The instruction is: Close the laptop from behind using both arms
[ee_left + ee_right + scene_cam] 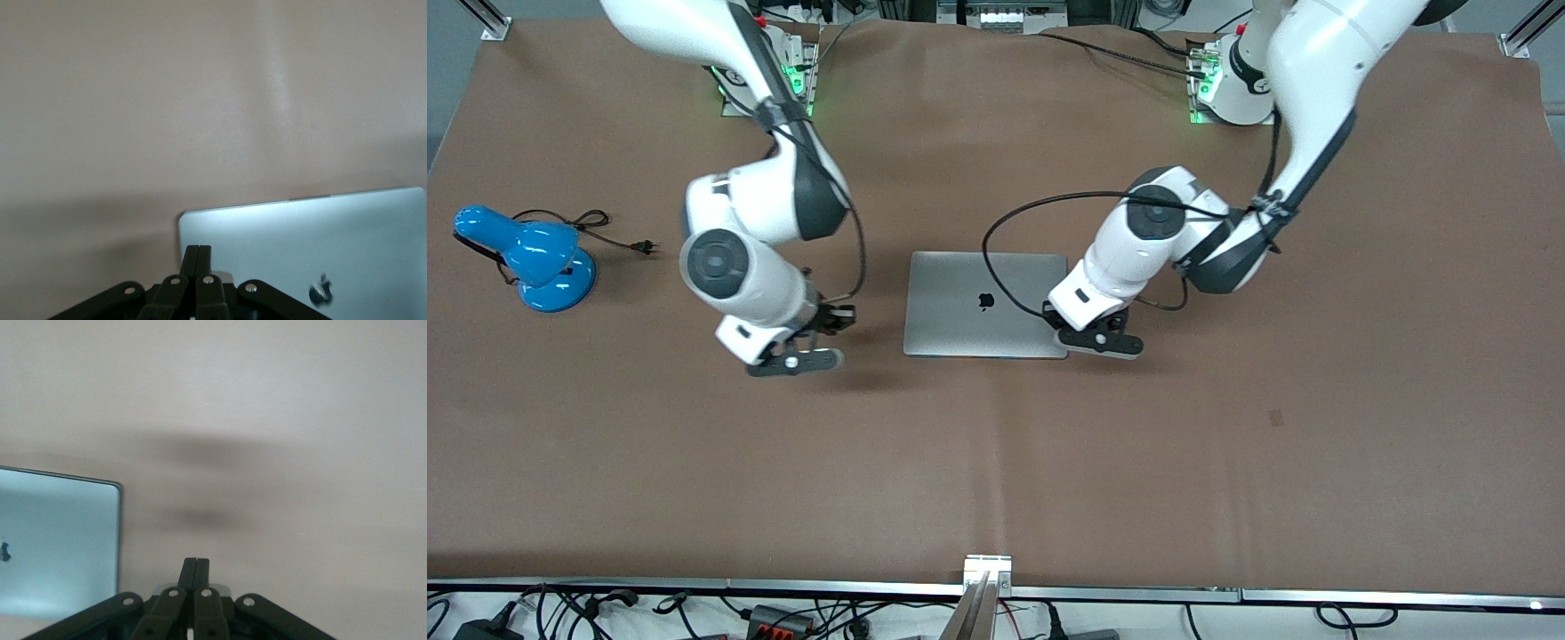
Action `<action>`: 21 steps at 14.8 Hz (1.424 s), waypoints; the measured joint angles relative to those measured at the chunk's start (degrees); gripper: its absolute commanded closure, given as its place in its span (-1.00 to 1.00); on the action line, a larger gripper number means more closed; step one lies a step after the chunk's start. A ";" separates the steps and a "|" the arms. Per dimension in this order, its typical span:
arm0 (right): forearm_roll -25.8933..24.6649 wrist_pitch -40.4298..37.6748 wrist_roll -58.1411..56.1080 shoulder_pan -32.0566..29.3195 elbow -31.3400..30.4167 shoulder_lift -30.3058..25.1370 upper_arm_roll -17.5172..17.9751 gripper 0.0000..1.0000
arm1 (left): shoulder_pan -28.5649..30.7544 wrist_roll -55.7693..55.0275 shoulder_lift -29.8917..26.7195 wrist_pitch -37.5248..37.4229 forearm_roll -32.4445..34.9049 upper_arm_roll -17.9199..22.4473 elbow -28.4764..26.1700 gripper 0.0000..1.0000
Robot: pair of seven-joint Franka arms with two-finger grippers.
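The silver-grey laptop lies flat and closed in the middle of the brown table, its lid up with the dark apple logo showing. My left gripper is shut and empty, well above the lid's corner at the left arm's end, nearer the front camera. In the left wrist view its fingertips sit over the lid. My right gripper is shut and empty, high over bare table beside the laptop at the right arm's end. In the right wrist view the gripper is apart from the laptop.
A blue desk lamp with a black cord and plug lies at the right arm's end of the table. A metal bracket stands at the table's edge nearest the front camera. Black cables hang from both arms.
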 measured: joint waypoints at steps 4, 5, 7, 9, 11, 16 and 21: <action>0.00 -5.52 -6.48 -0.23 0.18 -4.75 -5.55 -0.99 | 16.63 2.83 -0.59 -9.74 0.02 -14.29 -0.10 1.00; 0.00 -6.82 -7.04 -0.24 0.81 -5.30 -6.61 -1.00 | 18.30 3.16 -0.59 -10.35 0.02 -15.69 -0.14 1.00; -0.08 -10.14 -7.41 -0.23 3.89 -5.79 -8.75 -1.00 | 18.66 3.25 -0.56 -10.48 0.02 -16.34 -0.22 1.00; -0.33 -14.72 -7.43 -0.18 8.66 -5.98 -11.39 -1.00 | 18.14 3.25 -0.56 -10.48 0.02 -16.52 -0.32 1.00; -0.32 -19.04 -7.47 -0.25 12.72 -6.28 -14.27 -1.00 | 17.85 3.22 -0.55 -10.48 0.02 -16.60 -0.41 1.00; -0.17 -21.72 -7.56 -2.49 17.49 -6.37 -17.58 -1.00 | 17.72 3.21 -0.44 -10.36 0.02 -16.53 -0.03 1.00; -0.13 -21.81 -7.56 -23.21 21.19 -7.36 -0.95 -1.00 | 8.61 9.46 -4.08 -10.29 -11.20 -5.51 1.88 1.00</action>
